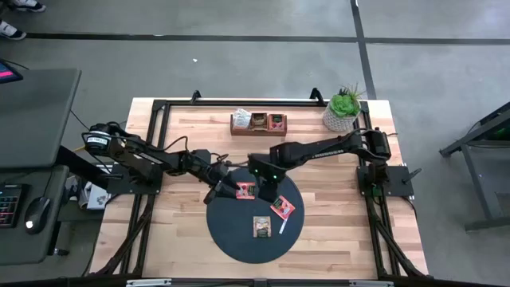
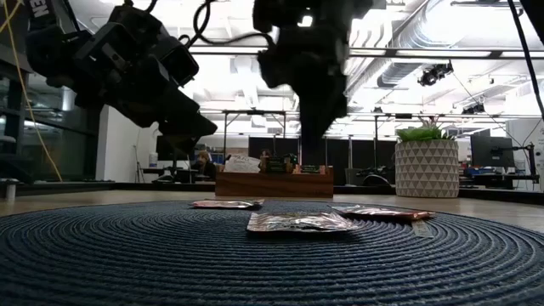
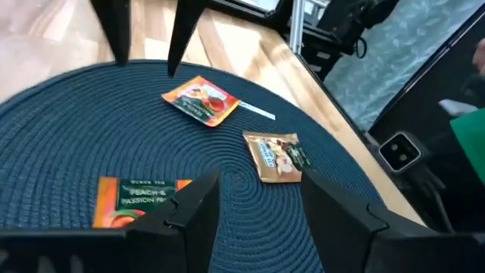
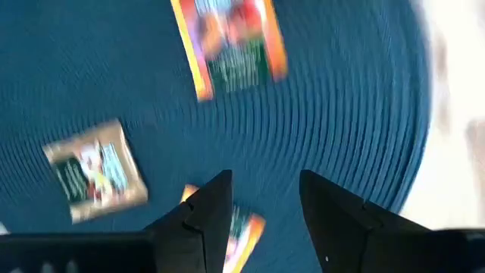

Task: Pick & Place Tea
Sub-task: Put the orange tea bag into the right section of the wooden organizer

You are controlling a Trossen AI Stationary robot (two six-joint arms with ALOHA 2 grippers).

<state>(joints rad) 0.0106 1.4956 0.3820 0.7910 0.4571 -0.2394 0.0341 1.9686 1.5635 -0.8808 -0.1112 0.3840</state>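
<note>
Bystander items around the mat

Wooden worktop [image 1: 183,231] carries a dark round mat [image 1: 239,239], a thin white strip [image 1: 284,227] on the mat, a wooden tray [image 1: 259,124] at the far edge, and a potted plant [image 1: 343,109] in the far right corner.

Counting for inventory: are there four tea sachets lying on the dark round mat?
No, the high view shows three sachets on the mat.
</note>
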